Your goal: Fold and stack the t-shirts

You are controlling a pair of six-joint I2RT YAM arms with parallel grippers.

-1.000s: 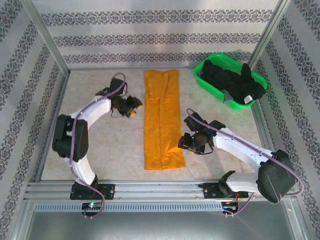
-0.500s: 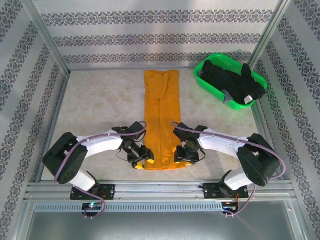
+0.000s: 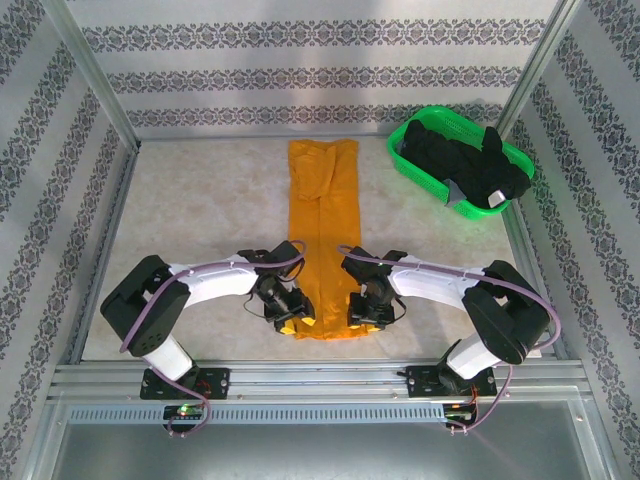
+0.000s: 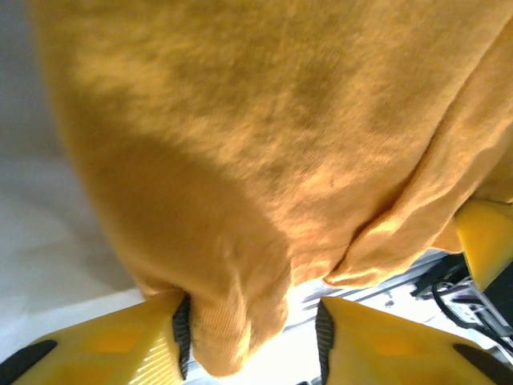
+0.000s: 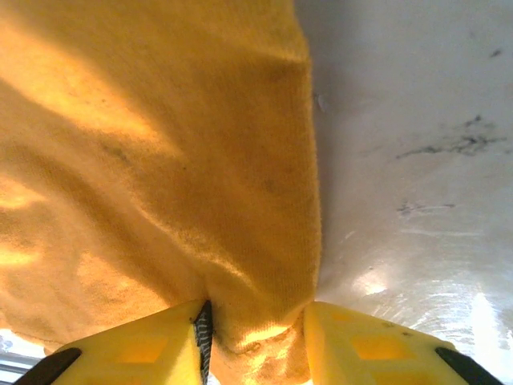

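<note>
1. A mustard-orange cloth t-shirt (image 3: 322, 220) lies flat along the middle of the pale table (image 3: 200, 200). It forms a long narrow strip with its sleeves tucked in, running from close to the far edge down close to the near edge.
2. The lengthwise folds look finished. The end-to-end fold is not yet made.
3. The left gripper (image 3: 285, 308) sits at the strip's near left corner. In the left wrist view its yellow fingers (image 4: 104, 349) stand apart around the hem, with a slit of light beside one finger.
4. The right gripper (image 3: 366, 308) sits at the near right corner. In the right wrist view, cloth packs the gap between its fingers (image 5: 136, 349), which are still partly open around the shirt.
5. Black cloth t-shirts (image 3: 460, 160) are heaped in a green plastic mesh basket (image 3: 420, 180) at the far right corner. One shows a small pale patch (image 3: 497, 200). None is folded and no stack exists, so most of the task is left.
6. Bare table lies on both sides of the strip, so there looks to be room to carry the near end toward the far edge. A metal rail (image 3: 320, 372) runs along the near edge just behind the grippers.
</note>
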